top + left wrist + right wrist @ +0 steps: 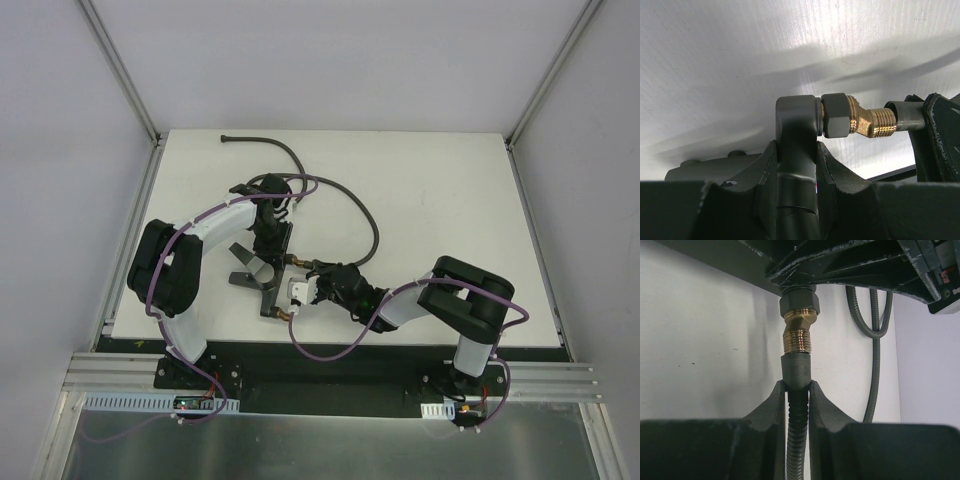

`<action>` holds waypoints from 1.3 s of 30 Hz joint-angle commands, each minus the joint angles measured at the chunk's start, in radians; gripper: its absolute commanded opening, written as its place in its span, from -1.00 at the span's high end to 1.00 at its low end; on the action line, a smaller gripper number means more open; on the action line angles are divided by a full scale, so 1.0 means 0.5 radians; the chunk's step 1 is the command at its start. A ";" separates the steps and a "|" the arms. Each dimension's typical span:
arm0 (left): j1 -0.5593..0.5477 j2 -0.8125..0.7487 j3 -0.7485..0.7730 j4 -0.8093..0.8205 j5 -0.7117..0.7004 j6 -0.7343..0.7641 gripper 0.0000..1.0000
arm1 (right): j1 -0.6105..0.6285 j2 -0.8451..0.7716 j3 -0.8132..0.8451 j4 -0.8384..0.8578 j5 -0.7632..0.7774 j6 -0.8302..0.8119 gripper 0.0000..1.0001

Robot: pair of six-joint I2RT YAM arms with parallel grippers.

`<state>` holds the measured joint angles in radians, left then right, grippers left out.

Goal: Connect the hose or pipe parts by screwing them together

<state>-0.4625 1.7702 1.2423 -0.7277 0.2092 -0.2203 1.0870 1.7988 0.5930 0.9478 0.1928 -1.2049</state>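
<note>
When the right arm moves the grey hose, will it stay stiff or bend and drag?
Likely floppy: the hose lies in loose curves across the table. Its ribbed surface probably resists slipping in the right gripper. The free far end may drag behind.

Grey forked fitting [796, 135], brass thread [879, 125] angled, dark ribbed hose [798, 435] — end collar [796, 371] meeting that thread

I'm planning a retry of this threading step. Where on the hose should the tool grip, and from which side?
Grip the hose where its ribbed section meets the smooth end collar, coming from behind along its axis, as the right tool does. That stiff, straight end should stay aimed at the brass thread; further back the hose looks too floppy to steer.
</note>
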 commanded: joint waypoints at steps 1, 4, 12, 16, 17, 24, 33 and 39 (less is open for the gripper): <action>0.017 -0.064 -0.012 -0.042 0.118 -0.001 1.00 | 0.007 -0.045 -0.014 0.135 -0.088 0.038 0.99; 0.017 -0.058 -0.012 -0.042 0.125 0.005 1.00 | 0.010 -0.045 -0.011 0.135 -0.094 0.044 0.99; 0.017 -0.064 -0.021 -0.048 0.112 0.014 1.00 | 0.001 -0.048 0.010 0.135 -0.079 0.057 0.99; 0.017 -0.061 -0.021 -0.051 0.115 0.014 1.00 | -0.002 -0.051 0.017 0.129 -0.076 0.057 0.99; 0.017 -0.061 -0.024 -0.051 0.112 0.014 1.00 | -0.002 -0.051 0.017 0.126 -0.070 0.060 0.99; 0.017 -0.055 -0.018 -0.054 0.131 0.020 1.00 | -0.008 -0.054 0.001 0.129 -0.119 0.087 0.99; 0.017 -0.061 -0.015 -0.054 0.174 0.051 1.00 | -0.008 -0.054 0.007 0.108 -0.220 0.118 0.99; 0.014 -0.055 -0.021 -0.054 0.143 0.048 1.00 | -0.011 -0.066 -0.005 0.120 -0.217 0.115 0.99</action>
<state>-0.4561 1.7702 1.2331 -0.7414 0.2188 -0.1997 1.0775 1.7988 0.5888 0.9524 0.1299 -1.1706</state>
